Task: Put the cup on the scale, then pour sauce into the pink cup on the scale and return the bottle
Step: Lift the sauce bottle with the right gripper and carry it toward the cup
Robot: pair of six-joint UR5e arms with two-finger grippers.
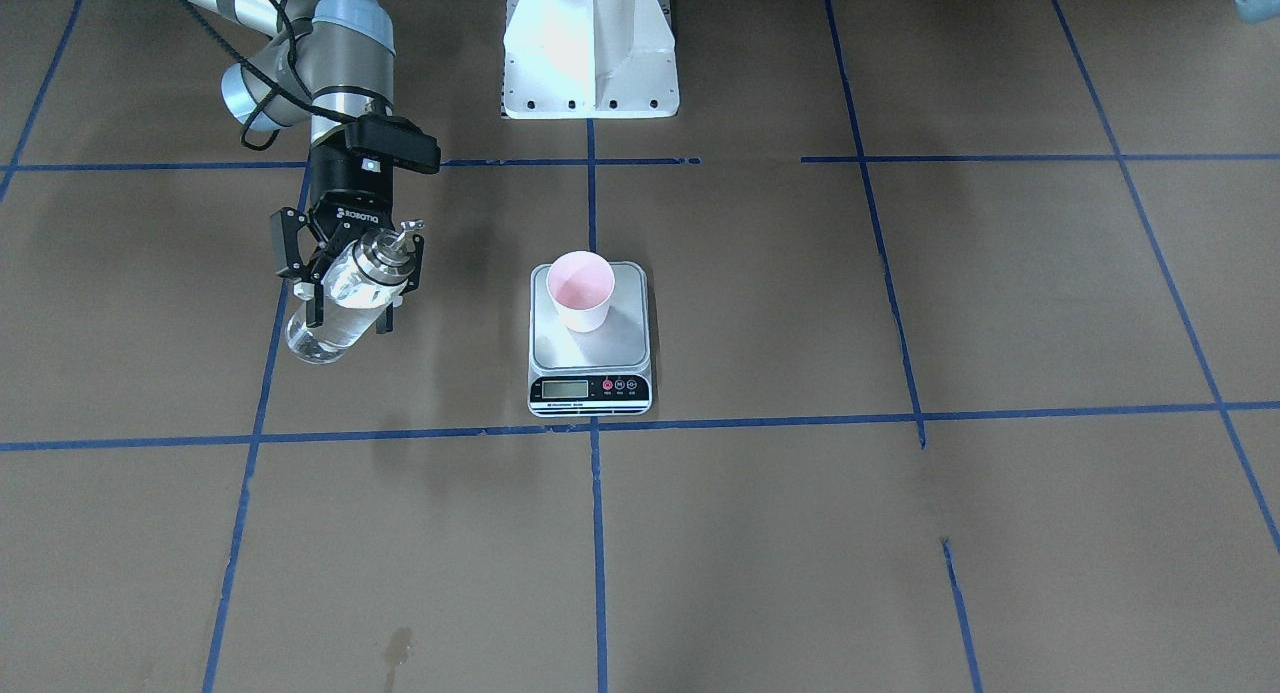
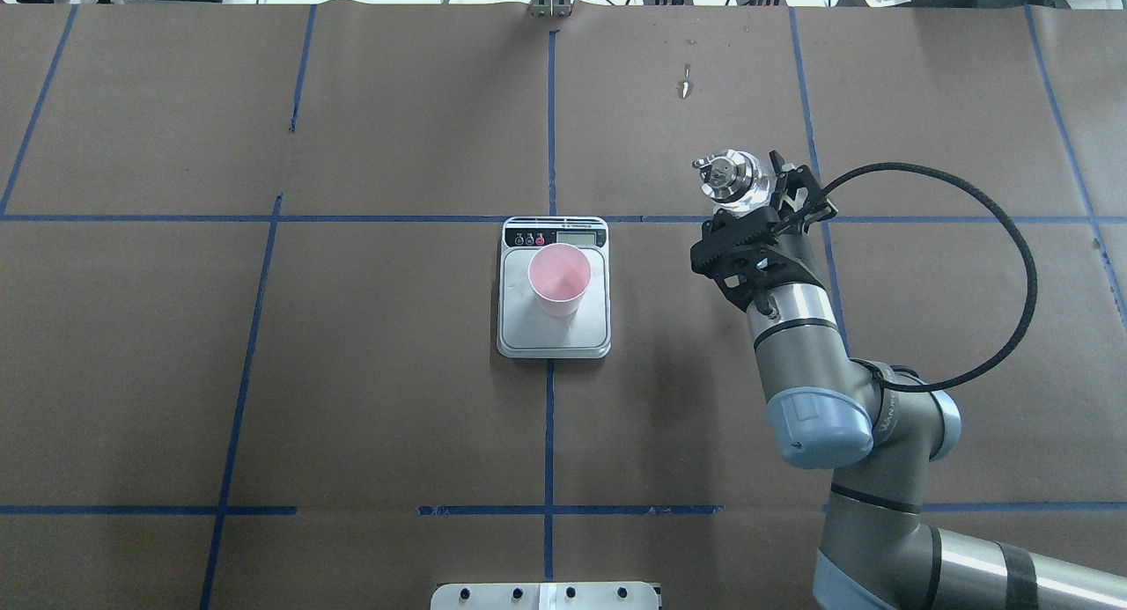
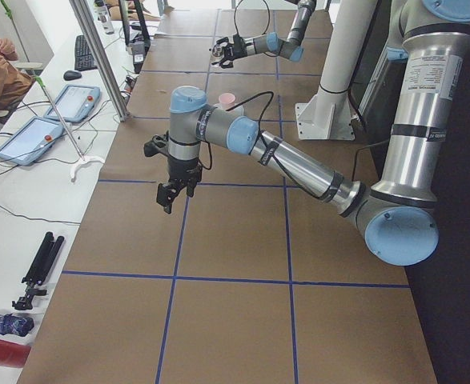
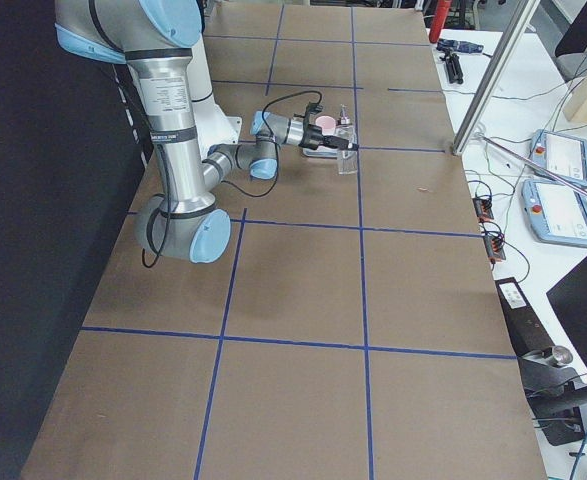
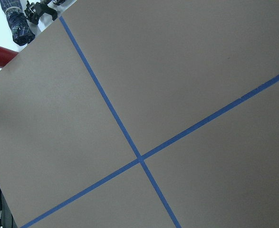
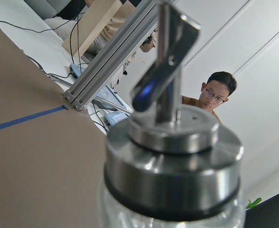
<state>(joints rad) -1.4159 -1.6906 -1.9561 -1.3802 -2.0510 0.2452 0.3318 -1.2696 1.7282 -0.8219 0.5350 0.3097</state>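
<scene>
Frame left: your right gripper (image 1: 350, 321) pinches the bottle (image 1: 345, 283) between its jaws, tilted with its spout leaning toward the cup. Centre: the cup (image 1: 581, 291) stands on the scale (image 1: 590, 358), awaiting pouring.

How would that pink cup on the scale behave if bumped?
The small pale pink tapered cup looks empty and thin-rimmed, so probably light and easily crushed. Its narrow base stands on the smooth silver-grey scale, so a bump might slide or tip it.

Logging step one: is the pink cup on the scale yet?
On it: the pink cup stands upright on the scale platform.
</scene>
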